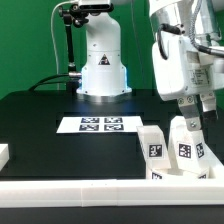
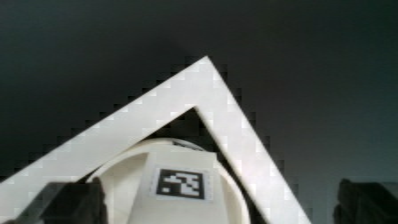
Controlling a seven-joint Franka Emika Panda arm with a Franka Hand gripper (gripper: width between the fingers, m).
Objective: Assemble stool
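The gripper (image 1: 185, 108) hangs at the exterior view's right, just above a cluster of white legs (image 1: 178, 148) standing by the front rail (image 1: 100, 190). Its jaws stand wide and hold nothing; dark fingertips (image 2: 63, 205) show at the wrist picture's edges, with a tagged, rounded part (image 2: 178, 180) between them, probably a leg, though the view is blurred. That part sits in the corner where two rails (image 2: 134, 125) meet. The round seat is in view beneath the legs. The marker board (image 1: 100, 124) lies on the desk (image 1: 50, 140), well apart. To do this step well, I judge the arm should go down to grasp the leg, keeping the jaws wide until they are around it, so no finger catches the leg and topples it or its neighbours.
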